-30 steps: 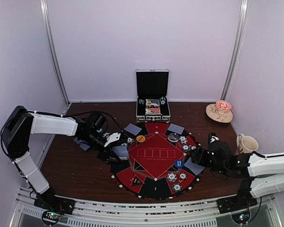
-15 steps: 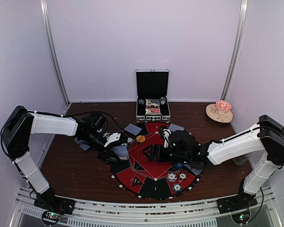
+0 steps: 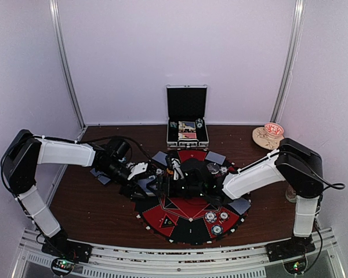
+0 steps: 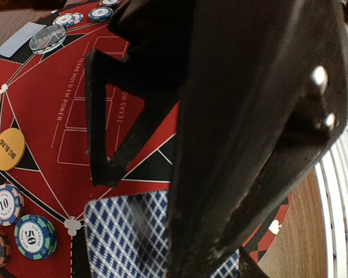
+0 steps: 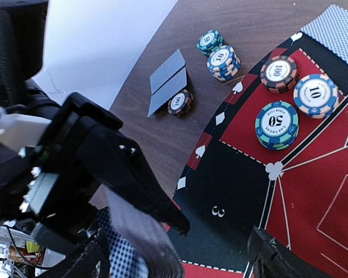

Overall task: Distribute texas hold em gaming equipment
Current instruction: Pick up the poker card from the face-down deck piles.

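Observation:
My left gripper (image 3: 145, 184) is shut on a small pack of blue-checked playing cards (image 4: 127, 231) at the left rim of the round red and black poker mat (image 3: 188, 209). My right gripper (image 3: 173, 172) reaches across the mat and stands open (image 5: 177, 255) right beside those cards (image 5: 124, 246), one finger on each side of the mat's black "3" field. Chips marked 50 (image 5: 276, 124), 10 (image 5: 316, 95) and 100 (image 5: 278, 72) lie on the mat nearby. An orange big-blind disc (image 4: 8, 149) lies beside them.
Off the mat's left edge lie two chip stacks (image 5: 222, 61), a single chip (image 5: 180, 102) and a pair of cards (image 5: 167, 81). An open metal case (image 3: 187, 124) stands at the back. A tan dish (image 3: 269, 136) sits at the back right.
The right arm has swung from the table's right side across the mat to the left gripper's cards. The left arm has stayed put with the cards.

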You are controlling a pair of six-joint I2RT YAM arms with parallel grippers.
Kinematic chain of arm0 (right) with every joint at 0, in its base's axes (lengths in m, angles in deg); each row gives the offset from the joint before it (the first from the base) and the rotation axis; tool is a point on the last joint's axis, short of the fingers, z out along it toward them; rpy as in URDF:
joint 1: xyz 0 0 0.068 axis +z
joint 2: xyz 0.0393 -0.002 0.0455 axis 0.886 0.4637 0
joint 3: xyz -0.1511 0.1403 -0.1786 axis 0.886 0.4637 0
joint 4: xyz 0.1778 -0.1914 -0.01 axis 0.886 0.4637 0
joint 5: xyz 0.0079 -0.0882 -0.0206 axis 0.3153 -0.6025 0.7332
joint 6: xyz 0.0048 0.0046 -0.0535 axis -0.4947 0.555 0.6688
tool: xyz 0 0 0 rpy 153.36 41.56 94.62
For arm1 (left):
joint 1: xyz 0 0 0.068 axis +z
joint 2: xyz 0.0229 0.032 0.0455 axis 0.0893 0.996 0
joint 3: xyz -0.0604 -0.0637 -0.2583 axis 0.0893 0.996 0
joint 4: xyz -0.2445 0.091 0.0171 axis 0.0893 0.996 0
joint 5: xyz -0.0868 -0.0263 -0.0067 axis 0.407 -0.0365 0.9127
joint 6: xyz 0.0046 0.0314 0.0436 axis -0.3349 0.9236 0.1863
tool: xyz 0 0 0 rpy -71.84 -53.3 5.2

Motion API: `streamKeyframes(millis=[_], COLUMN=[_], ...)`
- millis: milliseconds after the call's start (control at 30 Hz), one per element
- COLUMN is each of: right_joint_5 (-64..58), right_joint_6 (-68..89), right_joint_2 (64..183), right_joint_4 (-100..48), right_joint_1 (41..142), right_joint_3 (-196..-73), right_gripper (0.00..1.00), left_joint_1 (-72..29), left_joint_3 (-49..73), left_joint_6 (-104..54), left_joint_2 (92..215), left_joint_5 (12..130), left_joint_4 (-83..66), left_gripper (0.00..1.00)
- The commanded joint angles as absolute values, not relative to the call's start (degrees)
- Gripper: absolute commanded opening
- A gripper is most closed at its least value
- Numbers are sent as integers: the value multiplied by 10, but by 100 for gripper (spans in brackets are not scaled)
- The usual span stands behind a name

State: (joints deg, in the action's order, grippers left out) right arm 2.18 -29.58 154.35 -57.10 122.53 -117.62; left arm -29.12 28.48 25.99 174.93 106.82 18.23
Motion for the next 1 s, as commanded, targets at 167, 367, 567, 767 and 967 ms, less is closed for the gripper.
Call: streamKeyframes(millis=[167,367,567,767,967], right_joint_5=[39,47,67,78,62], right_joint_6=[-300,-307,-319,-319,-303], right_joint_2=[1602,1618,1618,1608,1579], right_joint_4=[-554,-545,-558,-562,-545], right_joint_1=[1226,1213,1185,1173,1171], right_joint_3=[-1245,-1255,-1223,-1200,-1181], right_gripper=[83,76,62,51,44], left_joint_1=[-294,-294,-294,-294,-294], left_joint_3=[275,276,276,275,276], left_joint_6=[267,267,268,268,268], left_joint_2=[1750,1749,1749,1751,1751], left_joint_5=[1083,1083,1083,1082,1082], left_joint_4=[178,178,178,178,178], left_gripper=[45,45,45,45,45])
